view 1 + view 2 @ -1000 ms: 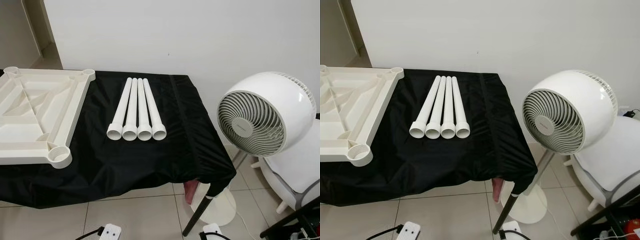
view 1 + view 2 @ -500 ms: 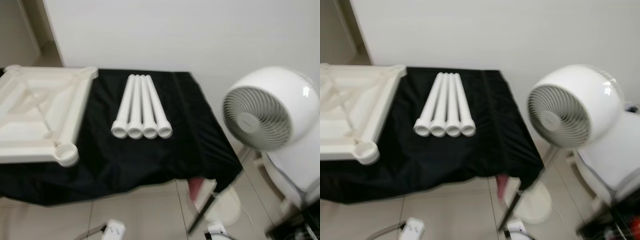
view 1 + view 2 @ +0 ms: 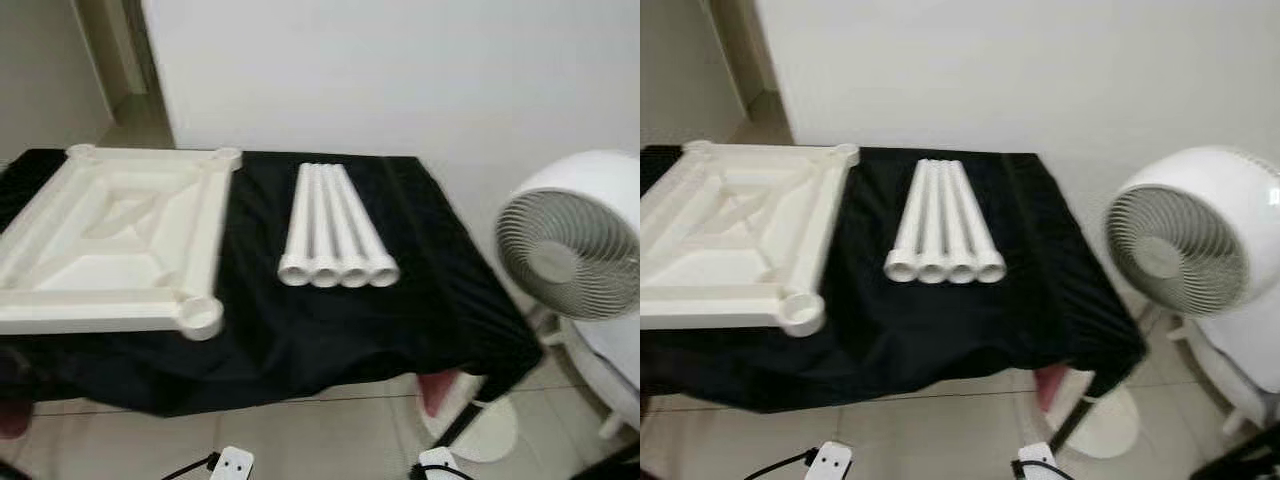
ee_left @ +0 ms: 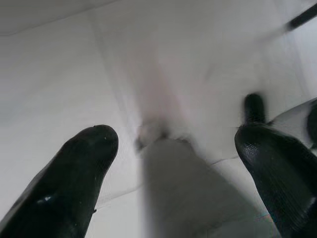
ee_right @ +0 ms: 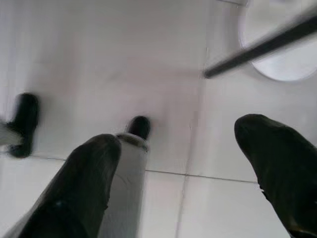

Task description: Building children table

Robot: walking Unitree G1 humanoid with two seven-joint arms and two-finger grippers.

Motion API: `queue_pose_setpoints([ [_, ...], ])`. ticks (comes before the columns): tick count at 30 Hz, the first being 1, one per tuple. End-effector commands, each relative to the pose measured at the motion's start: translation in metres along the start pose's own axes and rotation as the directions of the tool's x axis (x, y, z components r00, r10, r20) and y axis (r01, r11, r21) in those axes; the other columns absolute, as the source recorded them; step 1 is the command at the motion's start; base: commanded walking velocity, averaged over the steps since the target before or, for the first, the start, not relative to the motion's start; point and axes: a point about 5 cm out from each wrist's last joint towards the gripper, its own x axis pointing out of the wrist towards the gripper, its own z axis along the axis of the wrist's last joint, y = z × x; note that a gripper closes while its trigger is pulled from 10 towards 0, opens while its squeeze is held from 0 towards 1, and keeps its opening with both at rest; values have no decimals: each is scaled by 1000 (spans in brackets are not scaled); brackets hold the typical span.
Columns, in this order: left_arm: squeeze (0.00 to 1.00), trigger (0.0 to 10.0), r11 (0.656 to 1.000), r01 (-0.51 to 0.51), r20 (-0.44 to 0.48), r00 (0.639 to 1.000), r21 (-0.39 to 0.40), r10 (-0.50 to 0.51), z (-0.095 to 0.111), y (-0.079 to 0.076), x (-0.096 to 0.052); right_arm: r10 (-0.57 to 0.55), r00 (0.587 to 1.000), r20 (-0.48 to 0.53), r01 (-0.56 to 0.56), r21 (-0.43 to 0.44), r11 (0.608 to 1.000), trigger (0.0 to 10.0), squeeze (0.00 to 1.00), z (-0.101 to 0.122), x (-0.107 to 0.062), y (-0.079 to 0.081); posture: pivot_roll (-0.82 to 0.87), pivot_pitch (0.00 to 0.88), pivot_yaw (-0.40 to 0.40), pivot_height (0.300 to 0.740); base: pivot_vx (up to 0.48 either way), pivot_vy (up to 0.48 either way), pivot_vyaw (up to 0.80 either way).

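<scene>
A cream plastic children's tabletop (image 3: 110,240) lies upside down on the left of a table draped in black cloth (image 3: 300,330), with round leg sockets at its corners. Several white tube legs (image 3: 335,235) lie side by side to its right, open ends toward me. My left gripper (image 4: 173,173) hangs open above the pale floor tiles, holding nothing. My right gripper (image 5: 183,178) also hangs open over the tiles, with nothing between its fingers.
A white standing fan (image 3: 580,250) stands at the right of the table, its round base (image 3: 485,430) on the floor by a black table leg. White parts of my arms show above the tiles in front. A white wall is behind; a doorway opens at far left.
The whole scene has shifted right in the eye views, so the camera has turned left; more of the tabletop shows and the fan is partly cut off. The parts on the table have not moved.
</scene>
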Motion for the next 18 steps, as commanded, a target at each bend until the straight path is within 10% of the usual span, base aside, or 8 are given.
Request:
queue_pose_setpoints([
  [1,0,10000,1000,1,-13,1000,-2,-1,-1,-1,0,0,1000,-13,0,-2,1000,10000,0,-5,-1,0,24,0,-14,740,0,390,0],
  [18,0,10000,1000,-8,-17,1000,-8,8,-2,0,0,1,1000,-7,-1,-3,1000,10000,0,-3,-1,-2,28,0,-16,740,0,202,0],
])
